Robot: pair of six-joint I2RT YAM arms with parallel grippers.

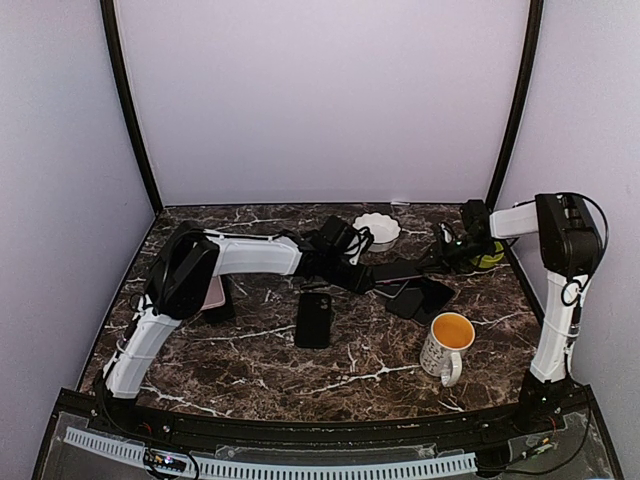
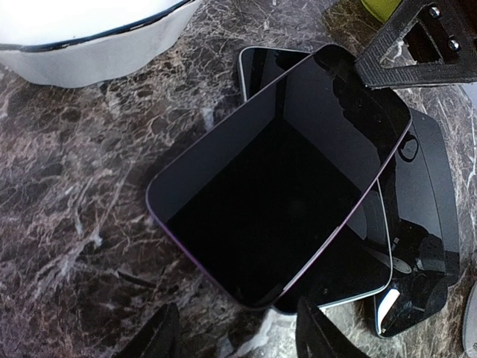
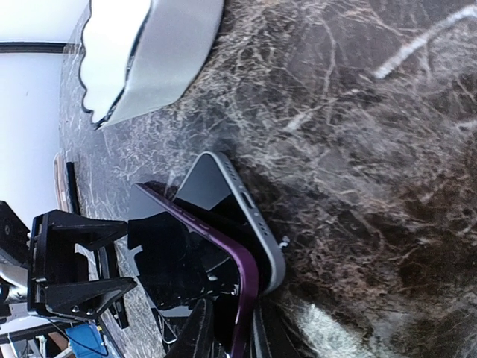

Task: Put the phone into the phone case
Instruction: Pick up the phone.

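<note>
A purple-edged phone (image 2: 276, 186) with a dark screen lies tilted across a silver-edged phone (image 2: 358, 257) near the table's middle (image 1: 395, 270). My right gripper (image 3: 231, 328) is shut on the purple phone's (image 3: 171, 239) far end, one finger on the screen and one underneath. My left gripper (image 2: 237, 313) is open, with its fingers on either side of the phone's near corner and not touching it. The black phone case (image 1: 314, 320) lies flat by itself nearer the front, below the left gripper (image 1: 350, 265).
A white scalloped bowl (image 1: 377, 229) stands behind the phones. A mug (image 1: 447, 345) with an orange inside stands at the front right. Another flat black item (image 2: 425, 194) lies under the phones. A pink object (image 1: 214, 293) sits beneath the left arm, and a yellow-green thing (image 1: 490, 257) beside the right gripper (image 1: 445, 255).
</note>
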